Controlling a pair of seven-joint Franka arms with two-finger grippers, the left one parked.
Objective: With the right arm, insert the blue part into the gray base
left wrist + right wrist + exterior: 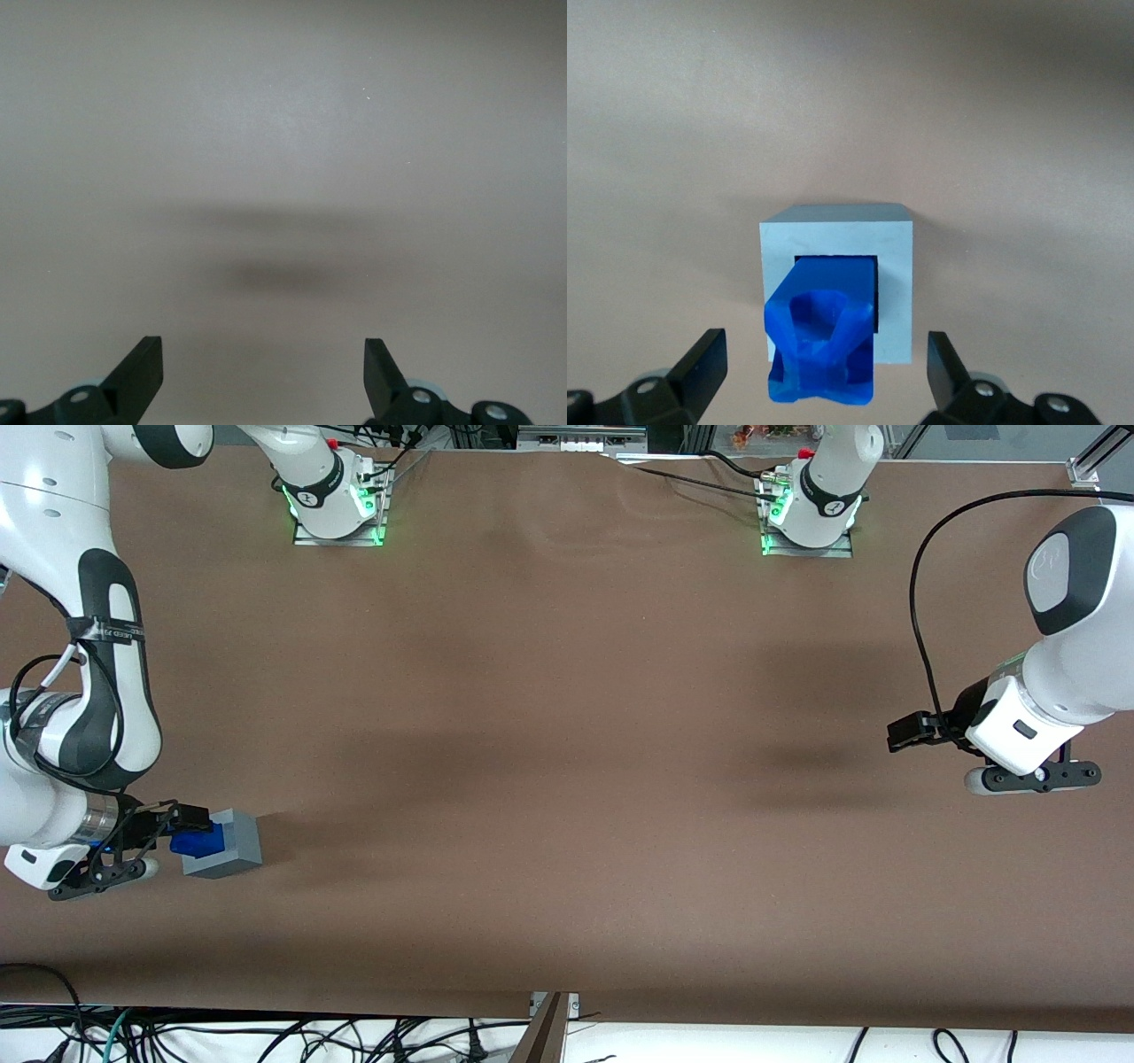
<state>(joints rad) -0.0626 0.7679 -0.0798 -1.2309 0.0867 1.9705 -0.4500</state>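
Observation:
The gray base [241,843] sits on the brown table at the working arm's end, fairly near the front edge. The blue part [196,841] stands in the square recess of the gray base [890,257], and its knobbly top sticks well out of it. In the right wrist view the blue part [821,350] rises toward the camera between the two black fingers, with a clear gap to each. My right arm's gripper [826,350] is open around it. From the front, the gripper [174,834] hangs over the blue part and hides some of it.
The brown cloth [567,779] covers the whole table. Two arm mounts with green lights [337,509] [808,514] stand at the table's edge farthest from the front camera. The parked arm [1036,717] hangs over its end of the table. Loose cables [266,1036] lie below the front edge.

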